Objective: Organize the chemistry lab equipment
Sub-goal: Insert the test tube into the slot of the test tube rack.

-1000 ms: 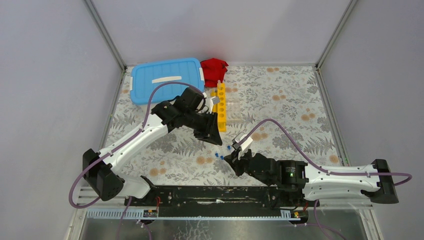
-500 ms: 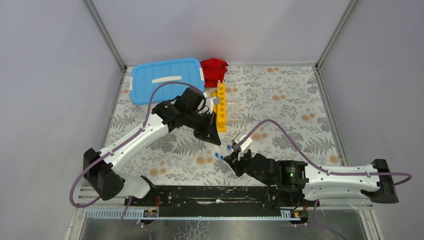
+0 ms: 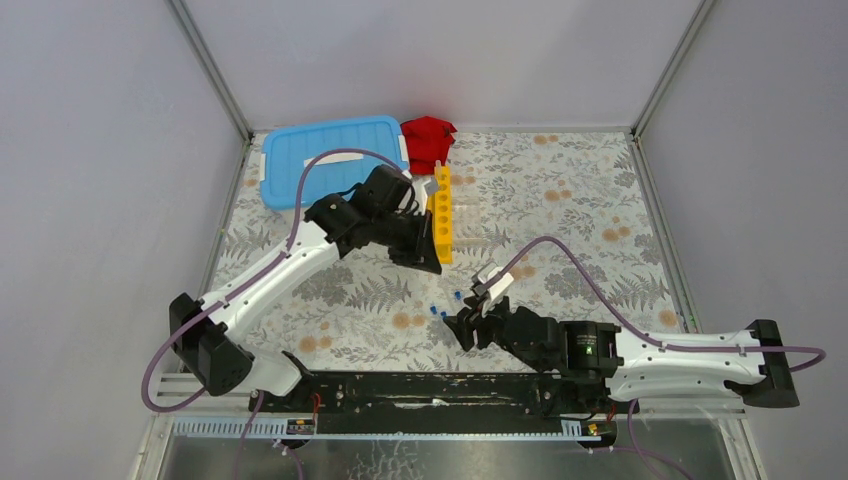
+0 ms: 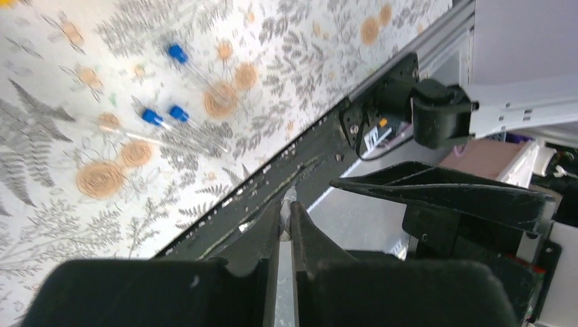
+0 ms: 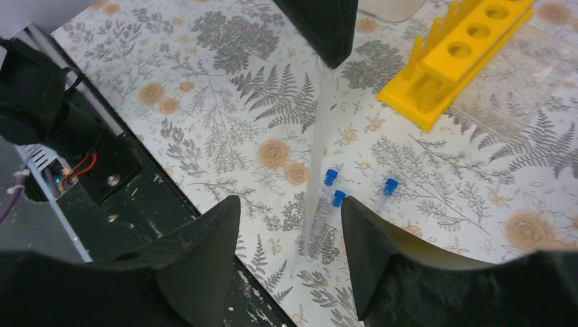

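Note:
My left gripper is shut on the top of a long clear tube, which shows as a sliver between its fingers. The tube hangs down from it, its lower end well above the mat. My right gripper stands open around that lower end, touching nothing. Three small blue-capped tubes lie on the mat beyond it, also seen in the left wrist view. The yellow holed rack lies behind the left gripper, with a clear tube holder beside it.
A white tub with a blue lid sits at the back left, and a red cloth lies beside it. The black base rail runs along the near edge, close under the right gripper. The enclosure walls stand on both sides.
My right gripper has opened and let go of the clear tube. My left gripper has shut on the tube's top and drawn back a little toward the yellow rack.

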